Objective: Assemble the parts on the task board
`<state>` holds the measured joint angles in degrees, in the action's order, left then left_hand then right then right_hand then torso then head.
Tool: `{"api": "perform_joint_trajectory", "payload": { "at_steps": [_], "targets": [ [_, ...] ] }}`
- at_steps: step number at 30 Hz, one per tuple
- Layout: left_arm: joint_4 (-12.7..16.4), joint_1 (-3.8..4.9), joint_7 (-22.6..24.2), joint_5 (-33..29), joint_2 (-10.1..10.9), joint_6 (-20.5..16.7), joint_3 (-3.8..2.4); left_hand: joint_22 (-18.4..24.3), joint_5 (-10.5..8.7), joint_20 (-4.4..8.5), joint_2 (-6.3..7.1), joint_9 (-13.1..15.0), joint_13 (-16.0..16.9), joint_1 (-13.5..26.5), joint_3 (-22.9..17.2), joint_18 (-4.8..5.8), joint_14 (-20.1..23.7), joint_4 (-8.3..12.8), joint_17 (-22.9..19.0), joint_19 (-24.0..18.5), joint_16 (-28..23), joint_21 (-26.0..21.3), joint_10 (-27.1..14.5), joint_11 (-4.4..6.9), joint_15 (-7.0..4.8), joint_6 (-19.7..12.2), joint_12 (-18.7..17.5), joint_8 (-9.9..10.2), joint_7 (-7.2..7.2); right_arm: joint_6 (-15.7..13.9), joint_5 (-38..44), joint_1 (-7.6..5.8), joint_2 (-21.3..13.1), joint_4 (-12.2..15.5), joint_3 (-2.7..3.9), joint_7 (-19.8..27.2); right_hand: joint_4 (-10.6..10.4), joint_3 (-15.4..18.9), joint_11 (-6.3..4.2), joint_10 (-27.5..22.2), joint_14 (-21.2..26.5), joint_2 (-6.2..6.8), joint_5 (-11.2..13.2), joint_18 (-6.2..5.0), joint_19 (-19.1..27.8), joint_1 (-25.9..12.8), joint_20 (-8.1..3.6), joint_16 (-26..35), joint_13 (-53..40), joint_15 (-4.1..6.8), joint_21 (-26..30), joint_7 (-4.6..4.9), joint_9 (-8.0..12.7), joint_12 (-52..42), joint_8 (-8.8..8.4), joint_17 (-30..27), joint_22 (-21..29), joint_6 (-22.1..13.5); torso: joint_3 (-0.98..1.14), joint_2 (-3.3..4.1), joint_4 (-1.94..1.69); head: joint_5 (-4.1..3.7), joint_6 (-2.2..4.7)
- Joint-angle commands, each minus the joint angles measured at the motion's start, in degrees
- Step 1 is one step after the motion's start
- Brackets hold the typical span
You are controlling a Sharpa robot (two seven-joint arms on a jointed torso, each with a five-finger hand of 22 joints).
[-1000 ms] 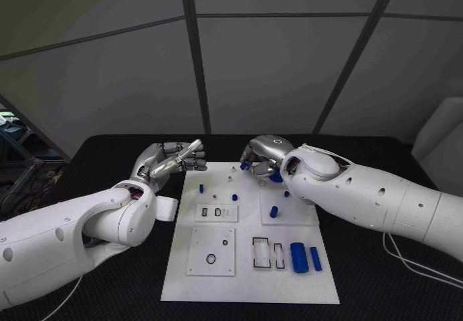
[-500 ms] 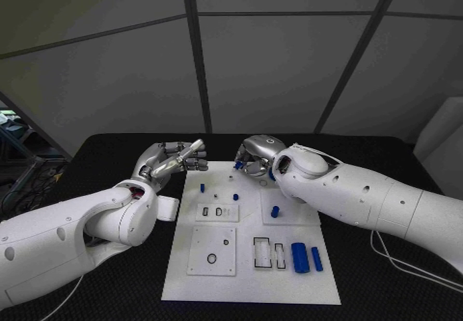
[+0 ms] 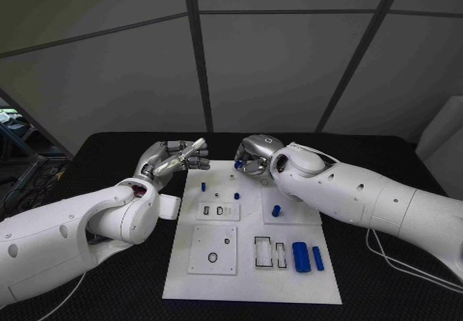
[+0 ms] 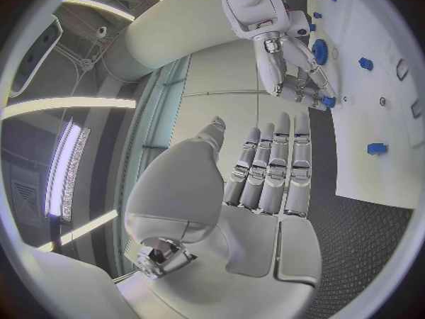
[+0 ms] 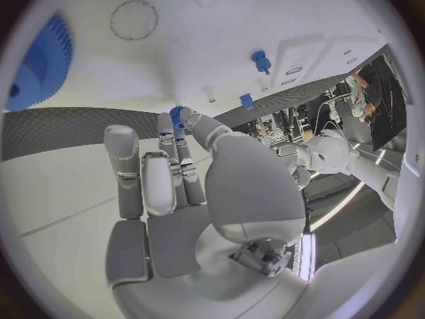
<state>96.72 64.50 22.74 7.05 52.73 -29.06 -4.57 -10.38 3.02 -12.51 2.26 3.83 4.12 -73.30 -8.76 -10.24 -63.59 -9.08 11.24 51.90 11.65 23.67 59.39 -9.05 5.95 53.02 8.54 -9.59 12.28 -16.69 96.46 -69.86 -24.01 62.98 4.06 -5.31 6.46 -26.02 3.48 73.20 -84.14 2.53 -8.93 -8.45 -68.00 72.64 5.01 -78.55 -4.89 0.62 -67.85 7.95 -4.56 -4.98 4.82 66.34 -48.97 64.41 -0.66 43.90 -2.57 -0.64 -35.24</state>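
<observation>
The white task board point(image 3: 251, 274) lies in the middle of the black table. My right hand point(image 3: 255, 156) hovers over the board's far edge and pinches a small blue toothed part point(image 5: 177, 113) between thumb and fingertips; the same part point(image 4: 328, 101) shows in the left wrist view. A larger blue gear point(image 5: 40, 64) sits on the board close to that hand. Blue pegs point(image 3: 203, 188) point(image 3: 236, 196) point(image 3: 275, 210) stand in the board's far half. Two blue cylinders point(image 3: 301, 257) lie near its right edge. My left hand point(image 3: 178, 158) is raised off the board's far left corner, fingers straight, holding nothing.
Raised white plates with slots and holes point(image 3: 212, 249) point(image 3: 269, 253) sit on the near half of the board. Bare black table point(image 3: 126, 294) surrounds the board. A thin cable point(image 3: 391, 262) trails across the table at the right.
My right hand and forearm have shifted a little to the left along the board's far edge, still pinching the small blue part. The left hand has stayed put.
</observation>
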Motion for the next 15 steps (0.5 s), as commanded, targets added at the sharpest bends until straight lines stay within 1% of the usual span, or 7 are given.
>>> {"api": "perform_joint_trajectory", "payload": {
  "at_steps": [1, 8, 10, 15],
  "targets": [
    [0.0, 0.13, 0.1, 0.5, -0.1, 0.9, -0.04, -0.1, -0.05, -0.02, -0.07, 0.0, -0.1, 0.0, 0.2, -0.13, 0.0, 0.0, 0.0, 0.4, -0.3, 0.4, 0.0, -0.29, 0.47, 0.0, -0.3, 0.3, 0.22, 1.5, -0.1, -0.12, 0.5, -0.8, 0.01, -0.2, -0.4, 0.1, 0.26, -0.3, -2.2, -0.02, 0.3, 0.78, 0.1, -0.4, 0.27, -0.2, -0.1, 0.19, -0.1, -0.04, -0.3, 0.3, -0.02, -0.1, 0.1, 0.3, 0.04, 0.1, 0.0, -0.05, -0.06],
    [0.0, 0.19, 0.1, 0.5, -0.2, 1.0, -0.05, -0.1, -0.05, -0.02, -0.07, 0.0, -0.1, 0.0, 0.2, -0.13, 0.0, 0.0, 0.0, 0.4, -0.3, 0.4, 0.0, -0.29, 0.47, 0.0, -0.3, 0.3, 0.22, 2.6, -0.1, -0.14, 1.4, -2.0, 0.0, -0.1, -0.6, 0.2, 0.36, -0.6, -2.2, 0.22, 0.4, 0.75, 0.3, -0.5, 0.33, -0.2, 0.0, 0.08, -0.1, 0.05, -0.2, 0.6, -0.22, -0.1, 0.3, 0.0, 0.01, 0.14, -0.03, 0.0, -0.1],
    [-0.1, 0.2, 0.0, 0.5, -0.2, 1.0, -0.05, -0.1, -0.05, -0.02, -0.07, 0.0, -0.1, 0.0, 0.2, -0.13, 0.0, 0.0, 0.0, 0.4, -0.3, 0.4, 0.0, -0.29, 0.47, 0.0, -0.3, 0.3, 0.22, 2.8, -0.1, -0.15, 1.6, -2.2, 0.0, 0.0, -0.8, 0.2, 0.51, -1.0, -2.1, 0.42, 0.4, 0.72, 0.4, -0.6, 0.4, -0.2, 0.0, -0.07, 0.0, 0.17, -0.2, 0.8, -0.43, -0.2, 0.4, -0.3, 0.05, 0.13, 0.02, 0.05, -0.12],
    [-0.1, 0.23, 0.0, 0.5, -0.2, 1.1, -0.05, -0.1, -0.05, -0.02, -0.07, 0.0, -0.1, 0.0, 0.2, -0.13, 0.0, 0.0, 0.0, 0.4, -0.3, 0.4, 0.0, -0.29, 0.47, 0.0, -0.3, 0.3, 0.22, 3.0, -0.1, -0.15, 1.9, -2.5, 0.0, 0.1, -1.2, 0.2, 0.92, -2.4, -2.1, 0.89, 0.4, 0.72, 0.7, -0.9, 0.63, -0.4, 0.3, -0.42, 0.0, 0.46, 0.0, 1.4, -0.91, 0.1, 0.4, -1.0, 0.03, 0.14, 0.02, 0.14, -0.23]
  ]
}}
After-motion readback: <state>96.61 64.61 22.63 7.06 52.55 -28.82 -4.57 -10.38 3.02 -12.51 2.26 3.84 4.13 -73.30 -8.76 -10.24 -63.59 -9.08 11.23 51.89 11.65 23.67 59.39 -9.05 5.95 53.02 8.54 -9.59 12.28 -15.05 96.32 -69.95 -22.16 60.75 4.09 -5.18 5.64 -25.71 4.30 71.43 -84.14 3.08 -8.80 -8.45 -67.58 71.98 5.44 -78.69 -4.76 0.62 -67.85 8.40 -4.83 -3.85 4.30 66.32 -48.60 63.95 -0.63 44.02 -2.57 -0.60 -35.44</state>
